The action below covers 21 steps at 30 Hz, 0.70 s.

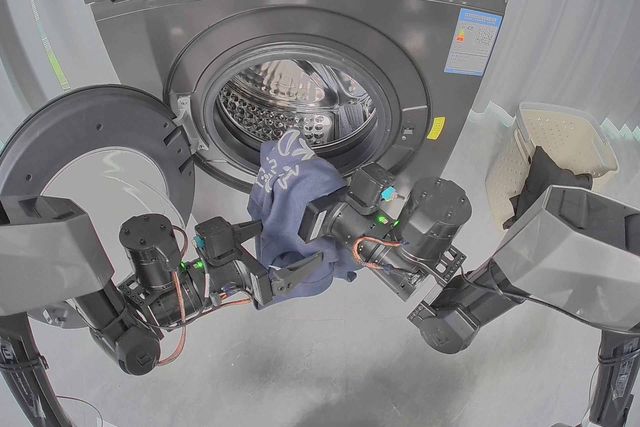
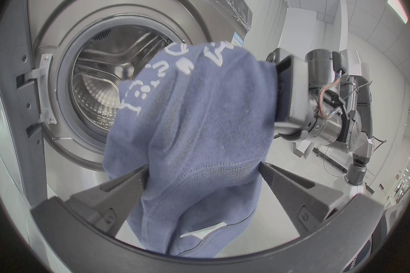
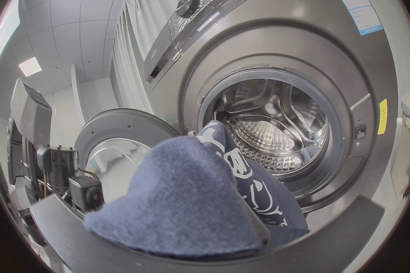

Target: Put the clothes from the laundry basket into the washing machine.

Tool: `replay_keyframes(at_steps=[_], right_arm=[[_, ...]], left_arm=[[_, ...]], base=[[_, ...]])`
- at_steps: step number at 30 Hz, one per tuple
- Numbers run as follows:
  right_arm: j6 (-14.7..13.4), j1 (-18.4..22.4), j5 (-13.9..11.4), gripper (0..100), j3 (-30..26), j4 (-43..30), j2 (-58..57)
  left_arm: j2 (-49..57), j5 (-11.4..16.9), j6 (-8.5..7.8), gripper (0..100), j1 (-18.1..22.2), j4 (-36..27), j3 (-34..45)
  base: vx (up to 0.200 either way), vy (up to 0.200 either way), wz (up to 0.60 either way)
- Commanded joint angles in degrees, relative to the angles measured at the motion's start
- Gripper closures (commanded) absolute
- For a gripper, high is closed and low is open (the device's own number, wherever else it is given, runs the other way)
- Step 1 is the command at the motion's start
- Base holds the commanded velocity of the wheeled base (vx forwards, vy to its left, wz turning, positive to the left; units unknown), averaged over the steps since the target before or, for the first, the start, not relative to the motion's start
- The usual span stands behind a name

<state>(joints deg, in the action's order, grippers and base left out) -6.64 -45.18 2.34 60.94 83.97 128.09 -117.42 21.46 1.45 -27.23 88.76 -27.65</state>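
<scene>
Left hand (image 1: 291,239): jaws spread, straddling the hanging lower part of the blue garment (image 1: 287,195), probably to gather it.
Right hand (image 1: 307,218): closed on the garment, cloth drawn taut to it and kept raised.
Garment top lies at the lip of the drum (image 1: 293,95). Not yet inside.
Door (image 1: 93,121) is swung open on the washing machine (image 1: 427,48).
Count: one blue garment, one dark garment (image 1: 547,178) in the one laundry basket (image 1: 567,128).
</scene>
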Motion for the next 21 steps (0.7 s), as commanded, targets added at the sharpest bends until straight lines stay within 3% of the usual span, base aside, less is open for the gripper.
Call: replay_keyframes(at_steps=[1, 5, 8, 21], right_arm=[[0.0, -1.2, 0.1, 100, 0.1, 0.1, -0.4], [0.0, -1.5, 0.2, 100, 0.3, -0.1, -0.4], [0.0, -1.4, 2.3, 100, 0.6, -0.6, -0.3], [-0.7, -1.5, 4.6, 100, 1.6, -1.3, 0.0]], left_arm=[[-1.5, 0.0, 0.04, 0, -0.4, 0.0, -0.4], [-1.7, -0.2, 0.31, 0, -1.7, 0.0, -1.2], [-1.9, -0.2, 0.40, 0, -2.2, 0.0, -1.9], [-9.3, -1.4, 0.13, 0, -2.1, 0.0, -8.7]], base=[[0.000, 0.000, 0.00], [0.000, 0.000, 0.00], [0.000, 0.000, 0.00], [0.000, 0.000, 0.00]])
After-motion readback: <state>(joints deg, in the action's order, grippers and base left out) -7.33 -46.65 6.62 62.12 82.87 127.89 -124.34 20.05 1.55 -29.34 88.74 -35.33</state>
